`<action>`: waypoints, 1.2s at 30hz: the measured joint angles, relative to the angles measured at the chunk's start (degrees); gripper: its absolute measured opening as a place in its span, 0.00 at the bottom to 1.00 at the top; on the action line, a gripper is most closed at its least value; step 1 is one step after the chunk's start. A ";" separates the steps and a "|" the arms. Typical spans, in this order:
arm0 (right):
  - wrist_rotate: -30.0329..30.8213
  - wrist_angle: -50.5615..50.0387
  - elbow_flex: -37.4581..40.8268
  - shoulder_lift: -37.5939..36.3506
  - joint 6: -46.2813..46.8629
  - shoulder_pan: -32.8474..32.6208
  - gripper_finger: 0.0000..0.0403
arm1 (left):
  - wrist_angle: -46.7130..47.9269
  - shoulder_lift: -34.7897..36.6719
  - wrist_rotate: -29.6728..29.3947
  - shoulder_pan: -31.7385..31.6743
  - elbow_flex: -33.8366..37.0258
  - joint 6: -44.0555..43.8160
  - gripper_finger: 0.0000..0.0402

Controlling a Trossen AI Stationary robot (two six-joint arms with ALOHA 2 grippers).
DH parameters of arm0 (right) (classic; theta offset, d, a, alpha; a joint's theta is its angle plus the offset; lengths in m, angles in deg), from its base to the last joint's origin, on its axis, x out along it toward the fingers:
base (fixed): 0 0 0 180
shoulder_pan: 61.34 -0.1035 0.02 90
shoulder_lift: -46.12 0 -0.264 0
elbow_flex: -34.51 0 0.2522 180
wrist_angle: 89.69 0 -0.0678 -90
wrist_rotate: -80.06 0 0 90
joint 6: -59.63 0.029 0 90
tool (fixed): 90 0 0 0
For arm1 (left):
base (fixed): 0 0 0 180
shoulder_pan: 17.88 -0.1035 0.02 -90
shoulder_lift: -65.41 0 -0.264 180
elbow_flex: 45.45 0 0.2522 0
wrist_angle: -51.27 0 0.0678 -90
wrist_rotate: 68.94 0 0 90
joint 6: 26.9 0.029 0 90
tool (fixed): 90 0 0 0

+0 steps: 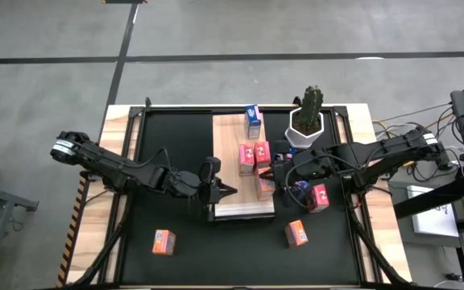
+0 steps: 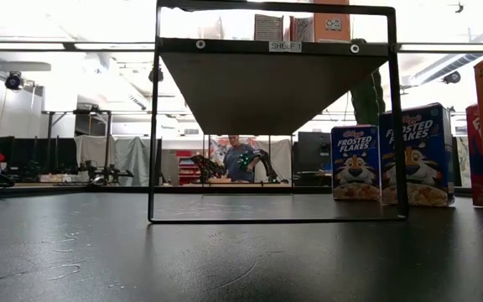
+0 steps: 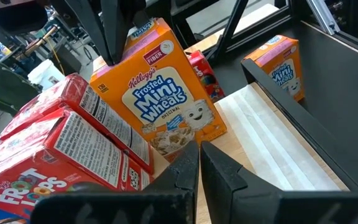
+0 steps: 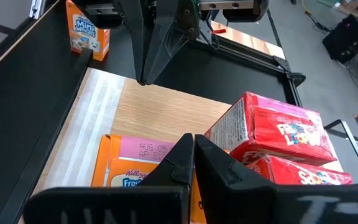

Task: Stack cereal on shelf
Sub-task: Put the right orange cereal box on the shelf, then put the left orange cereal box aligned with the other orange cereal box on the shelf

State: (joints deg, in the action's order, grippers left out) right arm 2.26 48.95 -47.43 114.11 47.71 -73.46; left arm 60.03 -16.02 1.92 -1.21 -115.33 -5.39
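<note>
Both closed, holding nothing: left gripper (image 1: 225,191) at shelf (image 1: 230,137) 7 o'clock edge, right gripper (image 1: 274,171) over orange cereal box (image 1: 265,188) beside red boxes (image 1: 254,155).

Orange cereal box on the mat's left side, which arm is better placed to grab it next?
Left, probably. The orange box lies on the left gripper side of the mat, while the right gripper is across the shelf, farther away.
</note>
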 joint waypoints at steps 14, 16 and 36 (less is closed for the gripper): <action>-0.15 0.73 0.09 -1.09 -0.70 0.00 0.02 | -0.04 0.00 0.00 0.01 0.00 -0.02 0.00; -0.15 0.93 0.09 -1.09 -0.70 0.00 0.02 | -0.04 0.00 0.02 0.00 0.00 -0.02 0.00; -0.17 -0.74 -5.10 -2.39 -1.14 -3.10 0.02 | 0.11 2.18 0.00 0.69 0.00 -1.74 0.00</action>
State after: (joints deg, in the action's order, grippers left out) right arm 2.09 48.21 -52.53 111.72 46.57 -76.56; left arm 60.14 -13.84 1.92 -0.52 -115.33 -7.12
